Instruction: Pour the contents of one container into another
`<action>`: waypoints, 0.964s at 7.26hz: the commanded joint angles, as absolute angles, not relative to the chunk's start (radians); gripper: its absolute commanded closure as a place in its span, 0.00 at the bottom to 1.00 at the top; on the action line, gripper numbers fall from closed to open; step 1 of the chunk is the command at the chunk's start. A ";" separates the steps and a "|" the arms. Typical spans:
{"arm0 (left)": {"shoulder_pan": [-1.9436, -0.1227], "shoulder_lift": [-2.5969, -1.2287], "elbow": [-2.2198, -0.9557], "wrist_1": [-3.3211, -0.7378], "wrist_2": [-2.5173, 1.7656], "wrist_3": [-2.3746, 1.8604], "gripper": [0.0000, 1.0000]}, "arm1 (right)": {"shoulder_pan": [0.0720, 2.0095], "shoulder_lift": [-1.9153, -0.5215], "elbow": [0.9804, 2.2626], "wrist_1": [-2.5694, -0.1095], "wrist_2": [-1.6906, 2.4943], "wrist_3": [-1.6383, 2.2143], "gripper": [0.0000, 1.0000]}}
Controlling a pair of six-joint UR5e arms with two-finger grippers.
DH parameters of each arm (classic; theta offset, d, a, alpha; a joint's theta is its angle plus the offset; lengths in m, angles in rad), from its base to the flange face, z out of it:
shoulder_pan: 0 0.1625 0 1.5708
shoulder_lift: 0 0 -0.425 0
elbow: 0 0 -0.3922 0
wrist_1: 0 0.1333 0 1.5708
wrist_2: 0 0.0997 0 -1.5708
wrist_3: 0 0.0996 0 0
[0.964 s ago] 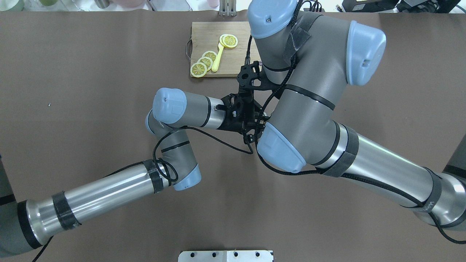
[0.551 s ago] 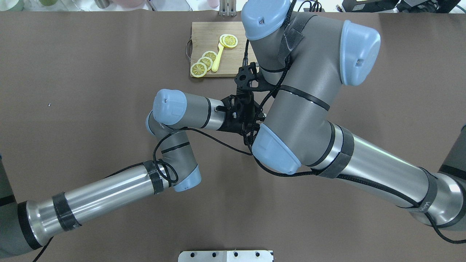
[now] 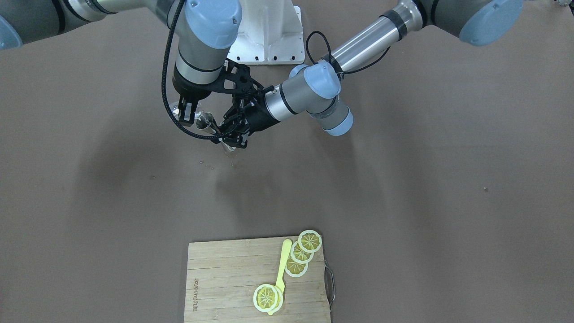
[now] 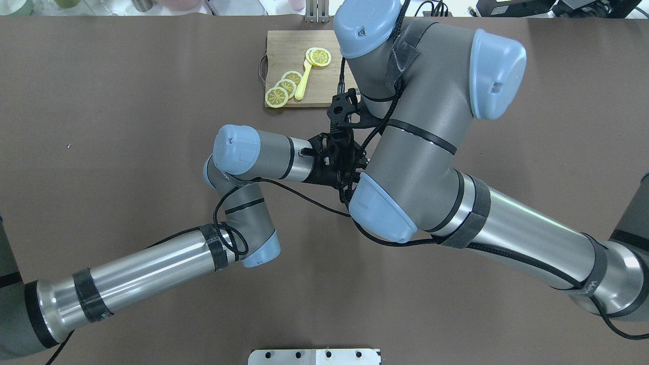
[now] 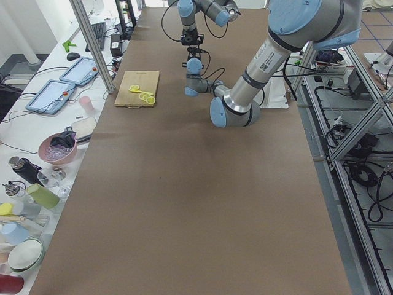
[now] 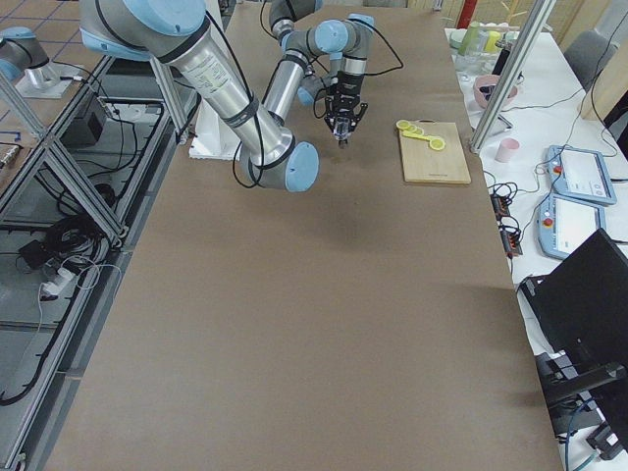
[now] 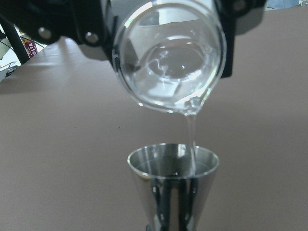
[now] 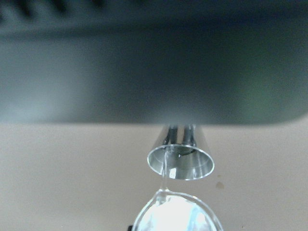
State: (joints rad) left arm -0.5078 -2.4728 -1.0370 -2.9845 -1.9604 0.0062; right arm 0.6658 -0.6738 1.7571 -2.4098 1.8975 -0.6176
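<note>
The clear glass cup (image 7: 168,62) is tipped steeply, and my right gripper is shut on it. A thin stream of clear liquid (image 7: 191,134) runs from its lip into the open top cone of the metal jigger (image 7: 173,187) just below. The jigger (image 3: 205,120) is upright above the table, with my left gripper shut on it from the side. In the right wrist view the jigger (image 8: 180,161) shows under a blurred dark finger, with the cup's lip (image 8: 175,214) at the bottom edge. The overhead view hides both containers under the arms.
Small droplets (image 3: 206,165) lie on the brown table below the grippers. A wooden cutting board (image 3: 224,278) with lemon slices (image 3: 309,241) and a yellow spoon (image 3: 282,264) sits at the far edge. Both arms cross closely over the table's middle (image 4: 350,152).
The right arm's upper joints have shifted slightly to the left in the overhead view. The left arm has hardly moved.
</note>
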 commanded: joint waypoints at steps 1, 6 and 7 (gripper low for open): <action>-0.508 -2.473 -1.037 -2.985 -1.956 0.006 1.00 | 0.666 -0.673 1.756 -2.410 1.896 -0.618 1.00; -0.508 -2.471 -1.037 -2.985 -1.954 0.006 1.00 | 0.672 -0.683 1.802 -2.404 1.896 -0.620 1.00; -0.506 -2.471 -1.038 -2.985 -1.954 0.006 1.00 | 0.673 -0.689 1.825 -2.401 1.896 -0.618 1.00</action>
State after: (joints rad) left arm -0.5076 -2.4713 -1.0374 -2.9851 -1.9543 0.0061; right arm 0.6720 -0.6820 1.8002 -2.4041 1.8960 -0.6194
